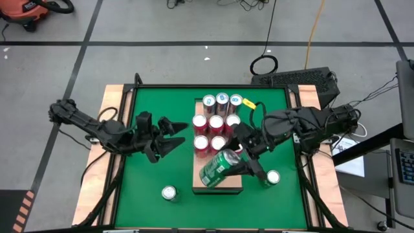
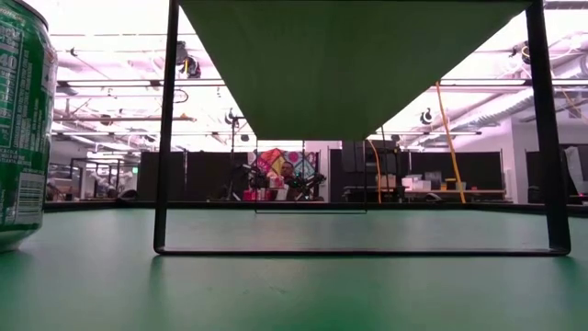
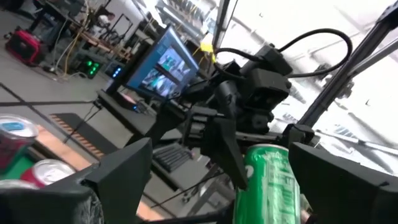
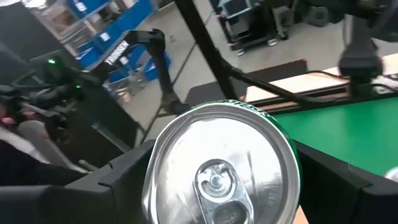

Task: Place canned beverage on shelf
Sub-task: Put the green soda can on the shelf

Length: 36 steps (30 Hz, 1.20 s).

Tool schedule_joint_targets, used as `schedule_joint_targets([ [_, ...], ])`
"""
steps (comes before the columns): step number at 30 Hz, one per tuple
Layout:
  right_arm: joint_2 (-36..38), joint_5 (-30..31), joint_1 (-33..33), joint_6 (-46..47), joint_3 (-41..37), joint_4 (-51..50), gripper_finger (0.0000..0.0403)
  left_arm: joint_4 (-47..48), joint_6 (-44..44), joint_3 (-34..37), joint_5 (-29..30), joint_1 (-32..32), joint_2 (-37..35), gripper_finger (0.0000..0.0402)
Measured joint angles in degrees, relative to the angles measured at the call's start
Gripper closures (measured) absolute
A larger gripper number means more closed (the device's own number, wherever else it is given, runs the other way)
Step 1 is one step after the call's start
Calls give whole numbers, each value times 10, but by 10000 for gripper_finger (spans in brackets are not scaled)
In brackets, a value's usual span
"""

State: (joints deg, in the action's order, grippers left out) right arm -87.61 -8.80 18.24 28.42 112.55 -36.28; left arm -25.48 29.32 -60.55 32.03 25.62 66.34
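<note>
While the right gripper reaches in over the near end of the shelf, its jaws stand fairly wide and are closed on the sides of a green can, which it holds tilted, the silver top pointing back along the gripper and the base slanting toward the near-left. In the right wrist view that can fills the space between the two dark fingers, its pull-tab lid facing the camera. The left gripper hangs over the green table just left of the shelf, jaws spread wide and holding nothing; in the left wrist view its fingers frame the green can and the right arm beyond without touching either. The can is green with white lettering and a bright silver rim, and it sits above the bare near end of the pale wooden shelf; whether it touches the wood cannot be told. The far part of the shelf carries upright cans in rows: red cans and, in the farthest row, three with blue-marked tops. Two more cans stand upright on the table, one near the front left of the shelf and one just right of it. In the low view another green can stands at the picture's left edge.
</note>
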Motion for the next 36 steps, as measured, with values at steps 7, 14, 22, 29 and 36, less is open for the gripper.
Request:
schedule_joint_targets([
  [7, 0, 49, 15, 5, 0, -3, 99, 68, 3, 0, 0, 5, -44, 22],
  [14, 0, 92, 29, 11, 0, 2, 99, 113, 4, 0, -3, 7, -61, 22],
  [22, -11, 159, 49, -1, 2, -35, 99, 157, 38, 0, -4, 8, -62, 22],
  [29, -41, 179, 48, 9, 2, -51, 99, 239, 107, 1, -5, 8, -61, 22],
  [36, -78, 177, 49, -5, 1, -68, 99, 248, 107, 1, -5, 8, -61, 22],
])
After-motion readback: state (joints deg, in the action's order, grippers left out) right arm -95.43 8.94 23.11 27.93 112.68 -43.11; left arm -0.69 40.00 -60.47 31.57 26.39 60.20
